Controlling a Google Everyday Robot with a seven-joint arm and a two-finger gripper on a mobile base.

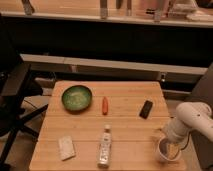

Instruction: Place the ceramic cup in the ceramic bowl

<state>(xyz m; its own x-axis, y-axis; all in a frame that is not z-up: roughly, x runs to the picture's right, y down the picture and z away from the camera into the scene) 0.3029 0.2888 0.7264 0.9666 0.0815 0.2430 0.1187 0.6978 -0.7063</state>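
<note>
The ceramic cup, small, white and round, stands at the table's front right corner. The ceramic bowl, wide, dark green with a lighter speckled inside, sits at the back left of the table, far from the cup. My gripper comes down from the white arm at the right edge and reaches into or onto the cup's rim; its tips are hidden against the cup.
On the wooden table: an orange carrot-like piece right of the bowl, a black flat object, a clear white-capped bottle lying at the front middle, a pale sponge-like block front left. A dark chair stands left.
</note>
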